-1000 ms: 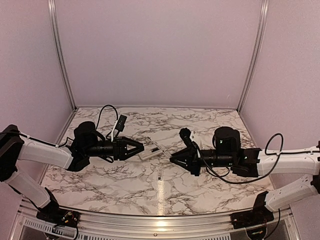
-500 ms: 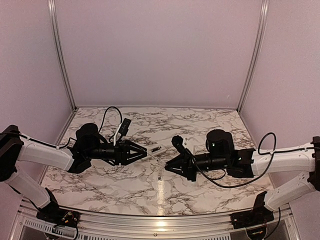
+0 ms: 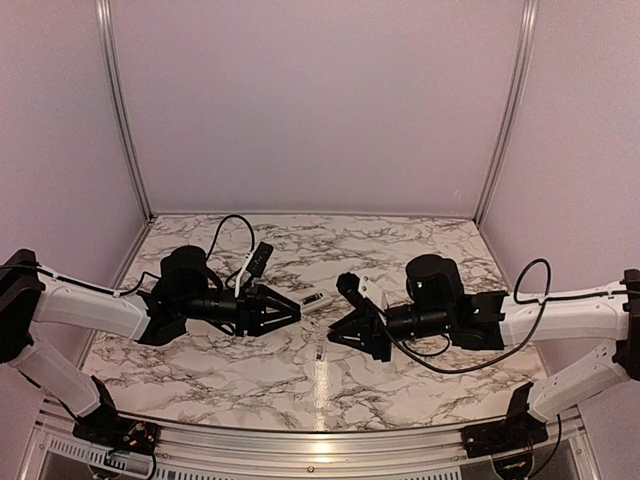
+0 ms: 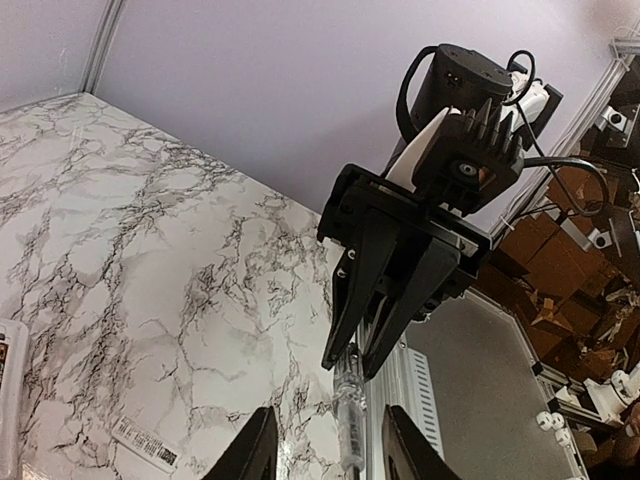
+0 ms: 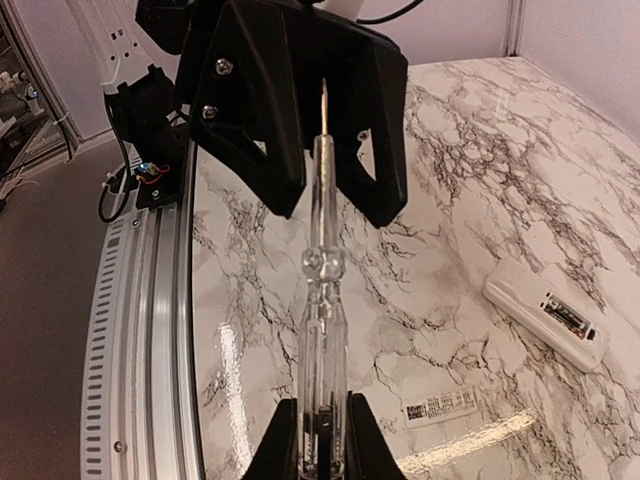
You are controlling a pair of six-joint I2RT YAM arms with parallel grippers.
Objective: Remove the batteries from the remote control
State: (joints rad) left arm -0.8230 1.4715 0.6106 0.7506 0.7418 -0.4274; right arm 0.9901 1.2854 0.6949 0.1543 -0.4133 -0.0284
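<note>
Nearest the camera, a ribbed aluminium rail [image 3: 300,440] ran along the front edge of the white desk [image 3: 420,250] with its grey marble veining, both arm bases bolted beside it. A small white barcode label [image 5: 440,405] lay flat on the desk just beyond; its print was too small to read. Above the desk's middle, the right end effector [image 3: 335,333] was clamped tight on the handle of a clear plastic tester screwdriver [image 5: 322,270] with a thin metal tip, pointing it at the left arm. The left end effector [image 3: 290,310] faced it with jaws narrow but still apart, the tool's tip between its black fingers [image 5: 250,110] without touching them. Just behind the two, the slim white rectangular remote control [image 3: 313,300] lay flat on the desk, its dark-reddish recess facing up; what sat inside could not be made out. Plain lilac walls [image 3: 320,100] framed by aluminium corner posts [image 3: 120,110] closed off the back. Compared with a second before, both end effectors had drawn closer together and the left jaws had narrowed, while the remote control lay about where it was.
</note>
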